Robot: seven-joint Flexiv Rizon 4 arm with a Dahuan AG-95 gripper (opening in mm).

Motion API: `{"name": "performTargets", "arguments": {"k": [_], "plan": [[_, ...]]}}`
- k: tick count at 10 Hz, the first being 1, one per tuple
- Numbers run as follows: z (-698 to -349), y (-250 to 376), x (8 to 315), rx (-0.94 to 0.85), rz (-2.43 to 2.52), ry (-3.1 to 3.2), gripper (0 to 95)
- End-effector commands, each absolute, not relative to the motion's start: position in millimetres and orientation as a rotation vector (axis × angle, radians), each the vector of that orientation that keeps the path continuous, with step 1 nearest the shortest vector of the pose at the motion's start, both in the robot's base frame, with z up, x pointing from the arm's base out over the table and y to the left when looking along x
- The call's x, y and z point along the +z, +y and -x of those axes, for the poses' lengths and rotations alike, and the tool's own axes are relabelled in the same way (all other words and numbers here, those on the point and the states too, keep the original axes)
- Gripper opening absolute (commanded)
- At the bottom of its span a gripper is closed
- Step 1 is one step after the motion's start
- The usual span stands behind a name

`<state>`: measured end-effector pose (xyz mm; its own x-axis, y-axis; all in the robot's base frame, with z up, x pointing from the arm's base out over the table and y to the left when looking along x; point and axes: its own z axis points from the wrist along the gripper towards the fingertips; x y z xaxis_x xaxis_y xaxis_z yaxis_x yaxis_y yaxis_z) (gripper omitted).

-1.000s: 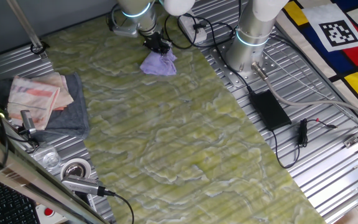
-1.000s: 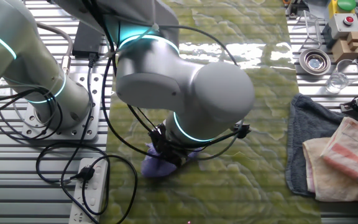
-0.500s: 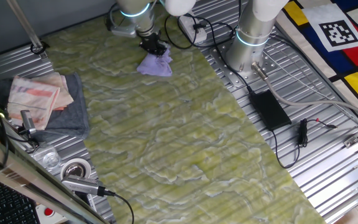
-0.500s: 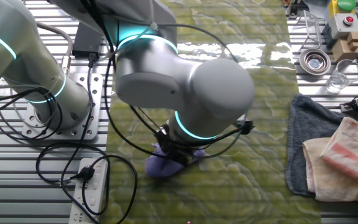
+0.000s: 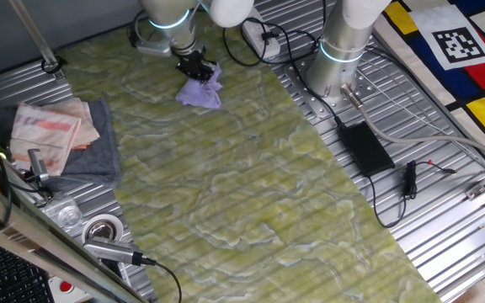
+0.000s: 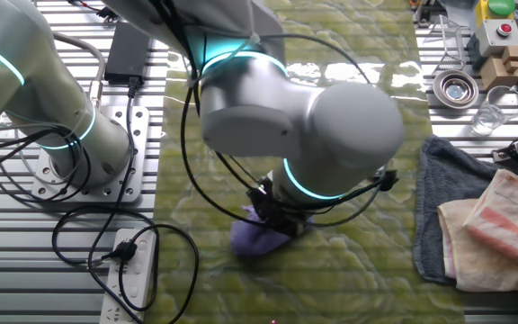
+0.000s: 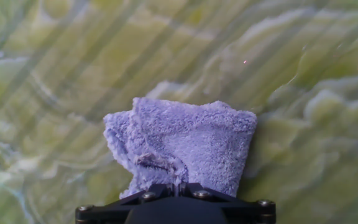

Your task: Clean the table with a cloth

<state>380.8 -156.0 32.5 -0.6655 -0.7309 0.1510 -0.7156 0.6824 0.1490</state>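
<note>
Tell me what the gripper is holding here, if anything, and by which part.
The gripper holds the purple cloth by a bunched edge, the rest folded and rumpled below the fingers.

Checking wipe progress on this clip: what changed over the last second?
The gripper, shut on the purple cloth, dragged it leftward along the far end of the table in one fixed view, rightward in the other. The folded towels and power adapter stayed put.
</note>
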Motion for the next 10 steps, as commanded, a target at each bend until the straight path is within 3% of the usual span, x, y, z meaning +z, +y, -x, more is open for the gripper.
{"name": "performTargets", "arguments": {"k": [1, 10], "plan": [[-389.4, -154.8, 31.6, -0.091, -1.196, -2.695, 0.0], [-404.4, -150.9, 32.0, -0.079, -1.068, -2.754, 0.0]]}}
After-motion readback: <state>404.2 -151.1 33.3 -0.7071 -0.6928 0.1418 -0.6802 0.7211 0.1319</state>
